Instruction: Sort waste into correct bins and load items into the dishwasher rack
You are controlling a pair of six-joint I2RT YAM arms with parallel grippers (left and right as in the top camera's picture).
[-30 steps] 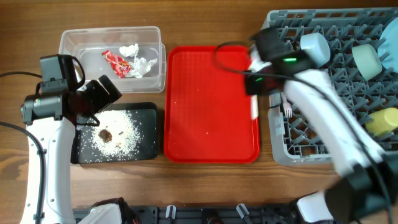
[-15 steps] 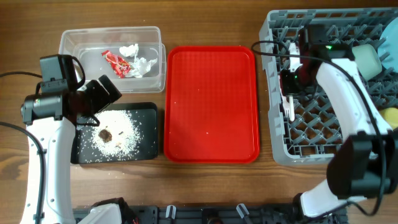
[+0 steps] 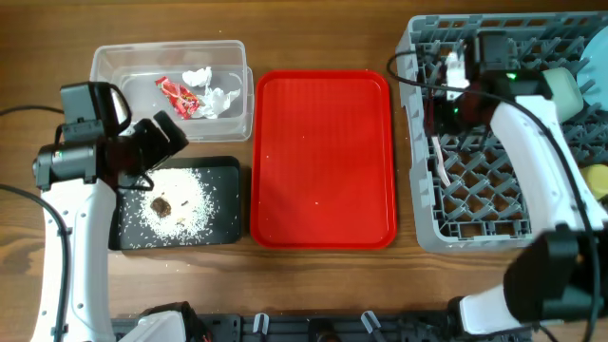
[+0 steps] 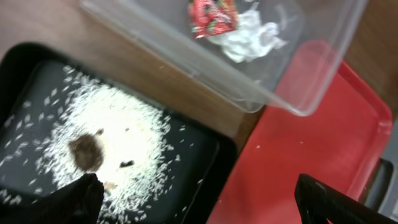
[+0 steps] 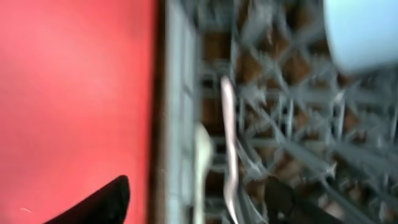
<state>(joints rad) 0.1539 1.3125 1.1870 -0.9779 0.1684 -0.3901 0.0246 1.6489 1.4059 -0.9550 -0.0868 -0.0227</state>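
The grey dishwasher rack [image 3: 513,214] fills the right side. My right gripper [image 3: 445,114] hovers over its left edge, open. In the right wrist view, a white spoon [image 5: 202,168] and fork [image 5: 230,143] lie in the rack [image 5: 180,93] between the spread fingers of that gripper [image 5: 193,205], which touch neither. A pale bowl [image 3: 560,90] and yellow cup [image 3: 594,180] sit in the rack. My left gripper [image 3: 160,141] is open above the black tray [image 3: 223,223], which holds rice crumbs [image 4: 118,130] and a brown bit [image 4: 87,152]. The clear tub [image 3: 123,66] holds the red wrapper [image 3: 177,96] and tissue [image 3: 211,90].
The flat red serving tray [image 3: 323,157] lies bare between the bins and the rack. Cables run along the left arm and over the rack's near corner. A dark rail runs along the table's front edge.
My right arm swung from the red tray's right edge over to the rack with a white utensil, and its jaws have opened; the utensil now lies in the rack. The left arm stayed put.
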